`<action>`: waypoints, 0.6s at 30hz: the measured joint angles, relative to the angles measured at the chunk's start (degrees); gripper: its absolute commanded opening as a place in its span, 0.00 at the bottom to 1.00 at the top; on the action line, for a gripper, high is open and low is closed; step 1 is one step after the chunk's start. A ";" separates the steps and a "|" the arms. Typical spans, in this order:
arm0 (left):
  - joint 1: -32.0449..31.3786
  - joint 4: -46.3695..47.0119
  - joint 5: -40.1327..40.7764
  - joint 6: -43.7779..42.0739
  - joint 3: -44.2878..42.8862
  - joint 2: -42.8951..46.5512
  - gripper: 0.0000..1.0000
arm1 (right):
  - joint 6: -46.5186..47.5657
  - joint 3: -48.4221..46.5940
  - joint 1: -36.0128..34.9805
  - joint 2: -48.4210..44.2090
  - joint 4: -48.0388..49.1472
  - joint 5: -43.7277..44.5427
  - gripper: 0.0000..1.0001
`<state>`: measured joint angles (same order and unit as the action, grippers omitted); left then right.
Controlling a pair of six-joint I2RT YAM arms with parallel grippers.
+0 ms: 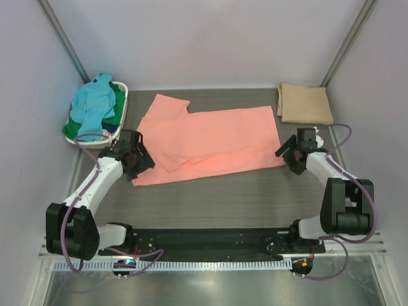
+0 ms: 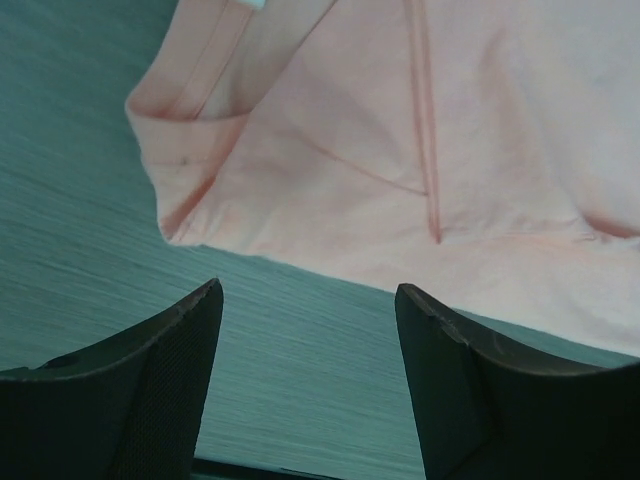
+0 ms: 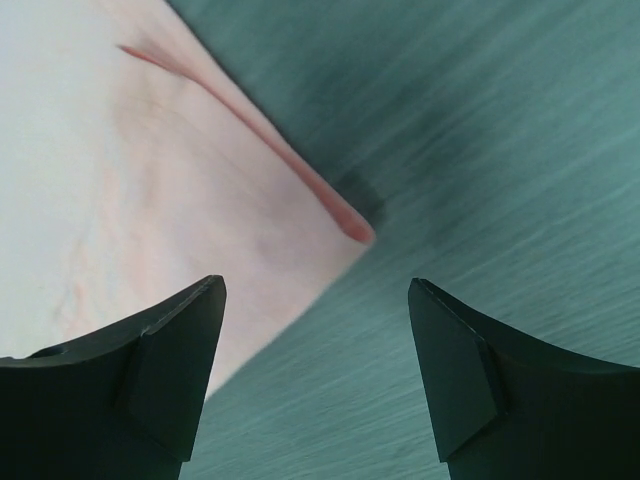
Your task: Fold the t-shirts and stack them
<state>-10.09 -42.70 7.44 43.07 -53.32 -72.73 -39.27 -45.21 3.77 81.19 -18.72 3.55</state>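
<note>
Work on this job is only partly done. The pink shirt (image 1: 210, 143) lies flat in the middle of the table (image 1: 217, 204). It looks folded over once the long way, with one sleeve poking out at the far left. I think it needs more folds to get small. The tan shirt (image 1: 305, 104) sits neatly folded in the far right corner, near the pink one but not touching it. That one looks finished. The blue shirt (image 1: 94, 105) and the green shirt (image 1: 71, 131) wait in the white basket (image 1: 125, 95) at the far left. So most of the job is left.

The left gripper (image 1: 137, 156) sits at the pink shirt's near left corner. Its fingers are apart and hold nothing. The right gripper (image 1: 290, 153) sits just beside the shirt's right edge, fingers apart, holding nothing too.

The shirt's near edge runs long and mostly straight. Bare table lies between it and the arm bases, so there is room to fold toward the front. The walls are close on both sides. The basket is near the left arm, and the tan shirt is just behind the right gripper, so a big swing could bump them.
</note>
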 measured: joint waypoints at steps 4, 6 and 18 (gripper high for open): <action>-0.02 2.56 -0.07 4.46 9.81 2.32 0.69 | -0.11 5.29 1.55 -0.15 1.18 -2.08 0.75; -0.02 3.19 0.50 6.43 12.55 2.84 0.69 | -0.31 5.66 2.01 -0.35 2.67 -3.15 0.73; 2.49 10.49 7.45 12.09 16.50 -1.29 0.69 | -0.55 5.29 2.82 4.07 10.56 -5.84 0.45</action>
<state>-7.60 -32.21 14.90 55.16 -36.82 -74.02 -39.81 -39.92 6.59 85.25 -8.16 -2.28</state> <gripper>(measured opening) 0.689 0.536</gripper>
